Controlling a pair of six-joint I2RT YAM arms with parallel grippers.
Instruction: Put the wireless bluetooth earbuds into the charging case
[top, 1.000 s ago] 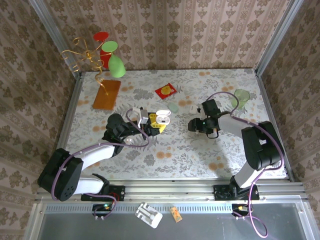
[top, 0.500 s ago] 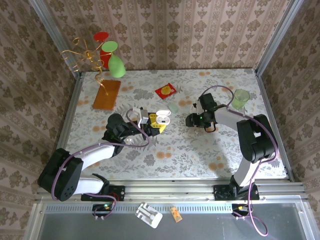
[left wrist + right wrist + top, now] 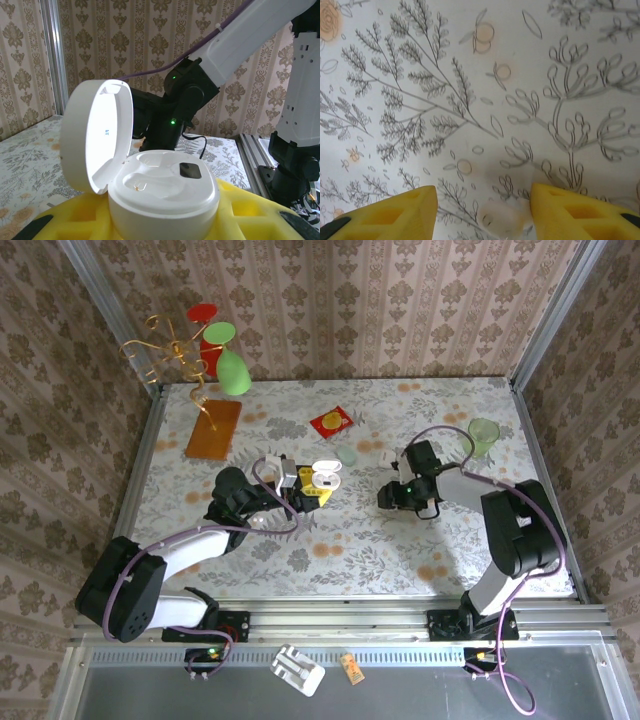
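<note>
The left jaws, at the centre of the overhead view, grasp the white charging case (image 3: 162, 192), its lid (image 3: 97, 132) raised at left and both wells facing up. Right of centre, well apart from the case, the right jaws stand released over the flowered surface (image 3: 420, 75). Their yellow pads (image 3: 395, 212) flank a tiny pale piece (image 3: 502, 218), apparently one of the wireless bluetooth earbuds, lying nearer the right-hand pad.
</note>
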